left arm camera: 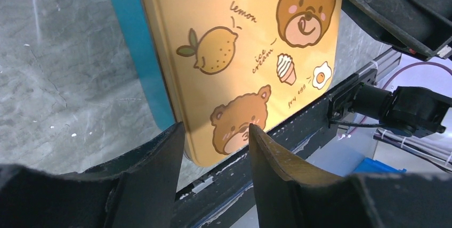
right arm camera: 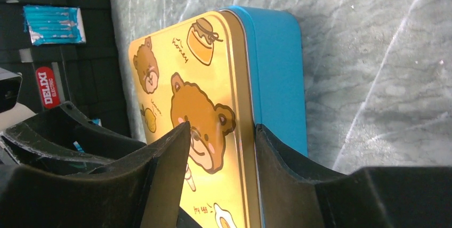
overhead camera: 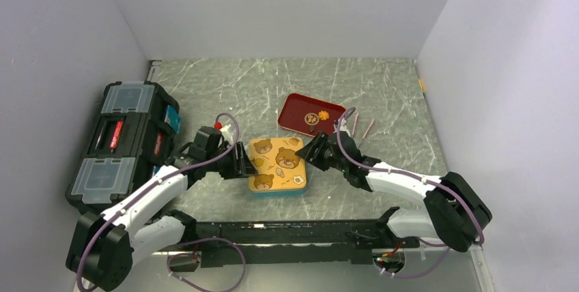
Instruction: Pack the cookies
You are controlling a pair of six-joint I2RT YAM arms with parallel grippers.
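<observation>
The cookies lie on a dark-red tray (overhead camera: pixel 292 105) behind the tin: an orange flower-shaped one (overhead camera: pixel 323 115) and a round dark-brown one (overhead camera: pixel 311 119). The teal tin (overhead camera: pixel 276 166) stands shut under its yellow bear-print lid (left arm camera: pixel 240 41) (right arm camera: pixel 208 79). My left gripper (overhead camera: pixel 240 160) (left arm camera: pixel 216 127) straddles the tin's left edge, one finger against the teal wall and the other on the lid. My right gripper (overhead camera: pixel 315 150) (right arm camera: pixel 221 127) holds the tin's right edge the same way.
A black toolbox (overhead camera: pixel 123 142) fills the left side of the table. Thin pink tongs (overhead camera: pixel 362 127) lie just right of the tray. A black rail (overhead camera: pixel 287 230) runs along the near edge. White walls enclose the table on three sides.
</observation>
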